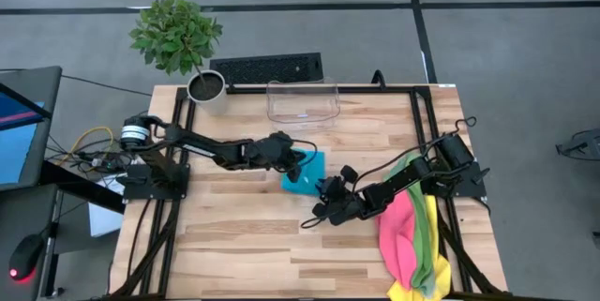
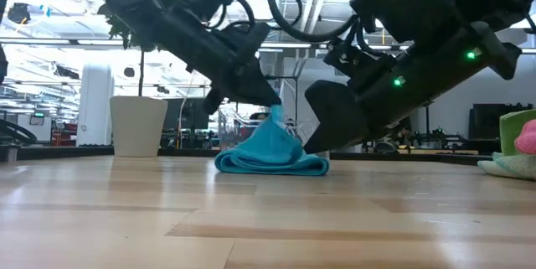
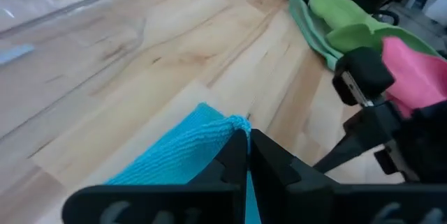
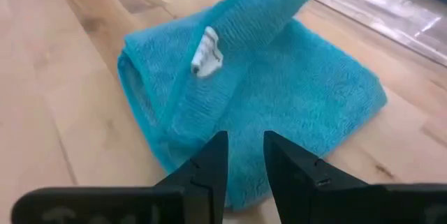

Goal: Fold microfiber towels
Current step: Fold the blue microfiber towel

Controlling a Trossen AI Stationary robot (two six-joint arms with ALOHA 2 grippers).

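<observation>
Blue towel (image 1: 305, 172) folded at desk (image 1: 244, 245) centre, one corner lifted.
Left pincer (image 3: 246, 140), pressed together, pinches the raised fuzzy corner; right pincer (image 4: 244, 155), partly spread, hovers beside the towel's edge, holding nothing.

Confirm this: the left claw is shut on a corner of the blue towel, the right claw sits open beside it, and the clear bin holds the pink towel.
Wrong on the bin. The high view shows the clear bin empty; the pink towel lies in the pile at the table's right edge. The left claw does pinch the blue towel, and the right claw sits open beside it.
</observation>
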